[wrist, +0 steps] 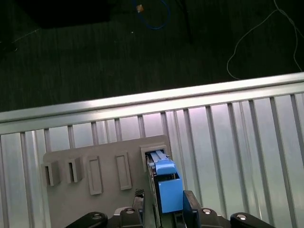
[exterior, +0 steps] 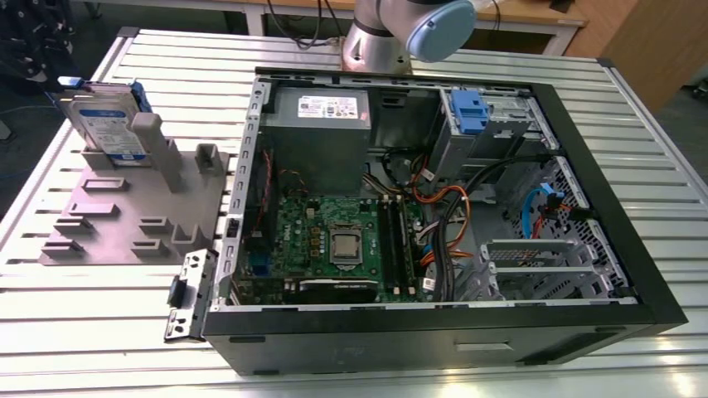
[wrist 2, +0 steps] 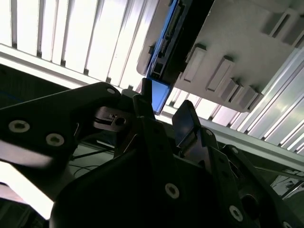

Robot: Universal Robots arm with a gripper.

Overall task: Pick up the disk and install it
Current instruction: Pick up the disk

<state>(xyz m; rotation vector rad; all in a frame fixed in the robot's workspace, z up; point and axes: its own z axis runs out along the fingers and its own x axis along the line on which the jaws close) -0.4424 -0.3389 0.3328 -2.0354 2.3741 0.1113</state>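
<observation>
On the ribbed aluminium table [exterior: 89, 332] lies an open black computer case [exterior: 387, 336], its side panel off and its inside facing up. Within it sit a green motherboard [exterior: 332, 240], a grey power supply [exterior: 321, 112] with a small white sticker, and a silver drive cage [exterior: 498, 124] with a blue plastic clip [exterior: 470, 112].

Just beside the case, toward the exterior view's left, rests a grey fixture plate [exterior: 111, 215] with raised blocks and slots. The base of the silver arm [exterior: 382, 33] rises at the table's far edge, behind the case.

The disk [exterior: 105, 120] stands on edge in a slot at the plate's far corner, its white-and-blue label facing outward and its blue carrier bracket along its edges, close against a tall grey post [exterior: 155, 145]. It is well apart from the drive cage.

In both wrist views the gripper [wrist: 164, 197] hangs over the disk with its dark fingers [wrist: 191, 205] spread. In the first wrist view the blue carrier end lines up between them, with a gap showing on one side. Nothing is pinched between the fingers. The second wrist view shows the same blue end framed by the two tips.
</observation>
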